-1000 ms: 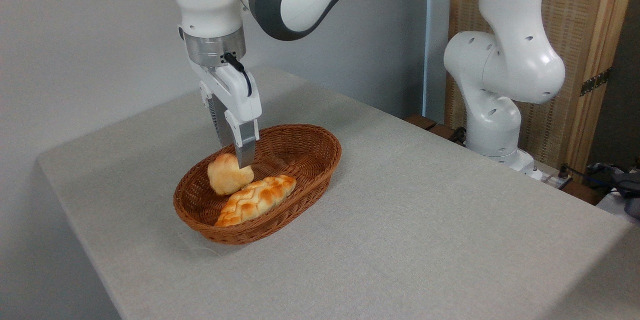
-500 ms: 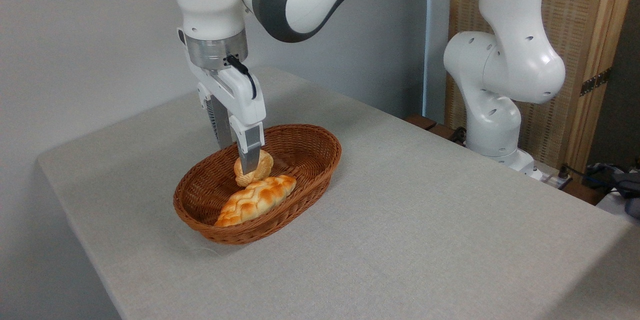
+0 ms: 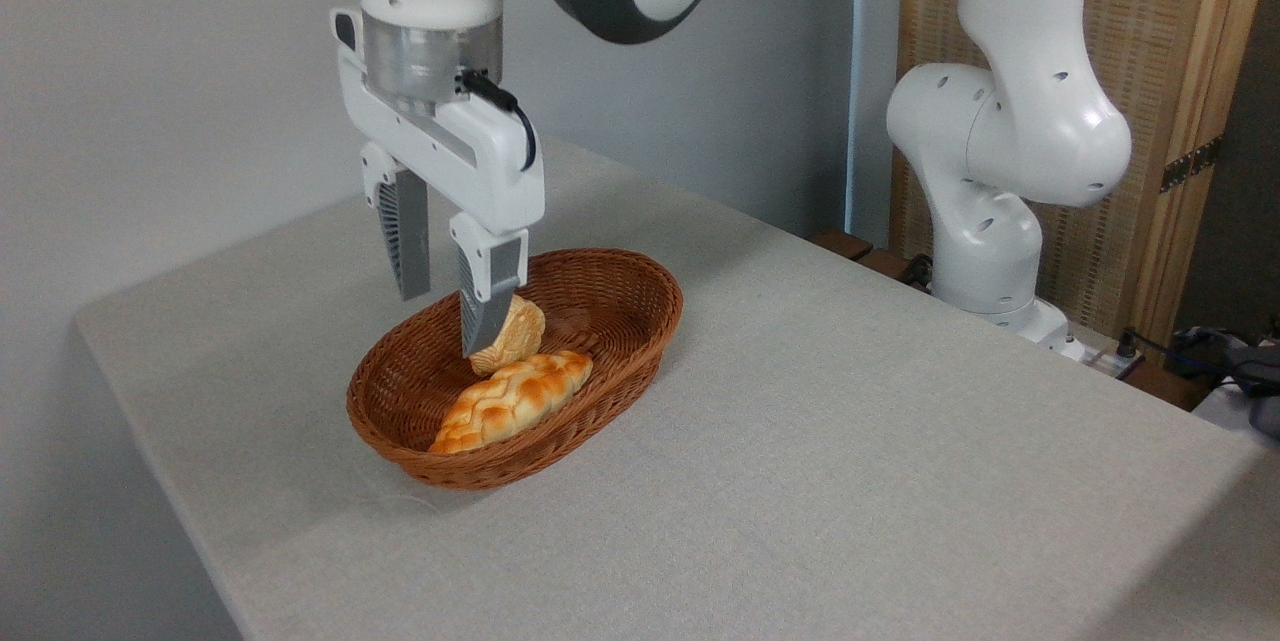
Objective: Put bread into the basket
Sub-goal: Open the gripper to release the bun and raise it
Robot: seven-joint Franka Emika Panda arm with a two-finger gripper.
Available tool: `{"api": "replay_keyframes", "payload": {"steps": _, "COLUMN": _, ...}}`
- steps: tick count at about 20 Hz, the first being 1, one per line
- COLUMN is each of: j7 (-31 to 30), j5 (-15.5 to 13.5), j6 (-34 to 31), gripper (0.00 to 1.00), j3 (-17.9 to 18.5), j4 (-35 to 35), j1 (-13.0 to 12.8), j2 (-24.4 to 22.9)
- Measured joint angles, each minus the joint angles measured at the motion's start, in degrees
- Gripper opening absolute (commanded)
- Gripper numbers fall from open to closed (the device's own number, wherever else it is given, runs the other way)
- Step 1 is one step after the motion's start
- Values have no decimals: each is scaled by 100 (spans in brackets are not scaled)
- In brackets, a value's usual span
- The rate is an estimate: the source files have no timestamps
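Note:
The bread (image 3: 514,335), a small round golden bun, lies inside the reddish-brown wicker basket (image 3: 610,293), leaning on its edge against a longer braided loaf (image 3: 512,399). My gripper (image 3: 445,321) hangs just above the basket's left half, open, with empty space between its two fingers. The right finger (image 3: 482,311) stands in front of the bun and hides its left side. The left finger ends above the basket's far rim.
The basket sits on a grey cloth-covered table (image 3: 800,441). The arm's white base (image 3: 990,221) stands beyond the table's far right edge, with a wooden screen behind it. Cables lie at the far right.
The gripper opened its fingers and rose. The bun dropped from the fingers and now rests against the braided loaf.

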Motion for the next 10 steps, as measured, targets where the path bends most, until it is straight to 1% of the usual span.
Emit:
{"api": "replay_keyframes", "payload": {"steps": 2, "j7": 0, "j5": 119, "j6": -138, "gripper": 100, "j3": 8, "j4": 124, "j1": 0, "j2": -6}}
{"api": "replay_keyframes", "payload": {"steps": 3, "j7": 0, "j5": 241, "j6": -222, "gripper": 100, "j3": 18, "j4": 198, "j1": 1, "j2": -13}}
{"api": "replay_keyframes", "payload": {"steps": 5, "j7": 0, "j5": 351, "j6": -314, "gripper": 100, "j3": 45, "j4": 287, "j1": 1, "j2": -29}}
{"api": "replay_keyframes", "payload": {"steps": 10, "j7": 0, "j5": 403, "j6": -685, "gripper": 100, "j3": 175, "j4": 523, "j1": 3, "j2": -59}}
